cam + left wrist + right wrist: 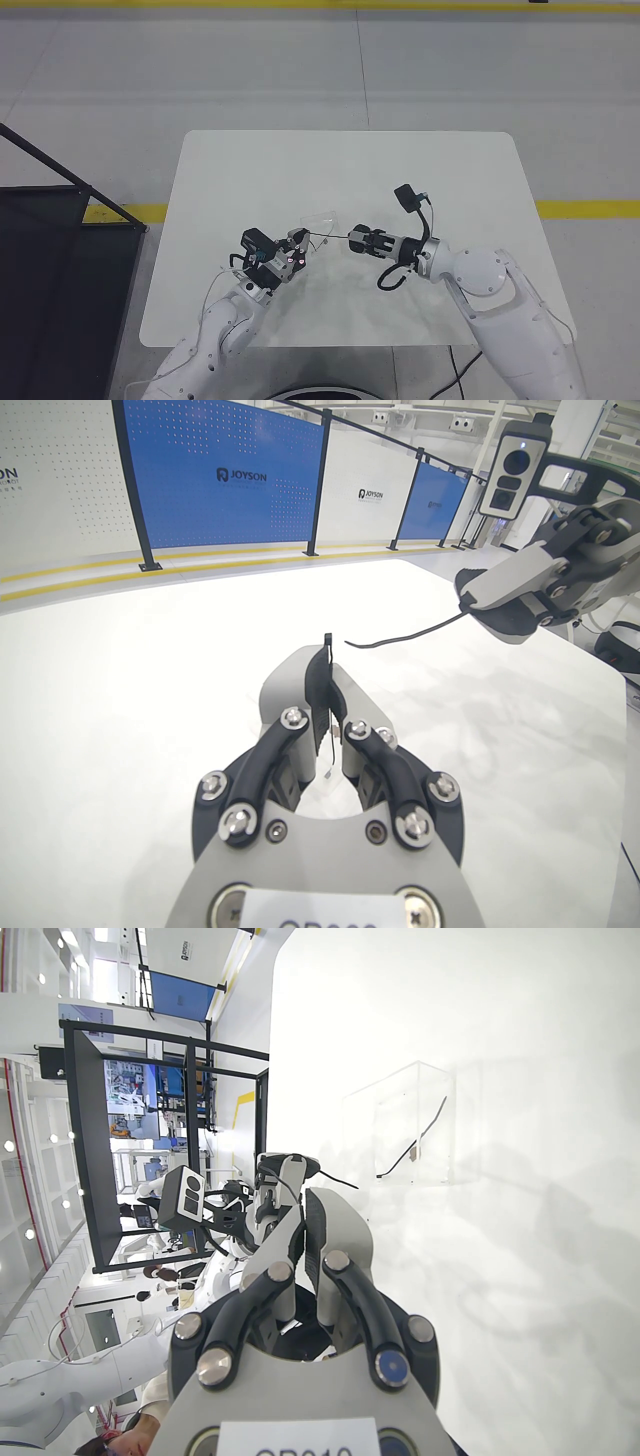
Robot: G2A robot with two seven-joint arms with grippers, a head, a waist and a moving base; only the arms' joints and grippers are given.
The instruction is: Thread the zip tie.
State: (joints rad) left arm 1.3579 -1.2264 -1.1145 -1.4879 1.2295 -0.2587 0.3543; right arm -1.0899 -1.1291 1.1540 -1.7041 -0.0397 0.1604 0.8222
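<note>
Left jaws pinch zip tie head [328, 639]; right jaws' strap [406, 638] ends just beside.

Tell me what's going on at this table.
The robot is threading a zip tie above the white table. The left gripper is shut on the tie just below its head, which sticks out. The right gripper pinches the tail, its free tip just short of the head, not yet through.

White arms [480, 275]; grey left end effector [327, 660], black links [260, 760], ribbed black pads [316, 682], silver screws [294, 718].
</note>
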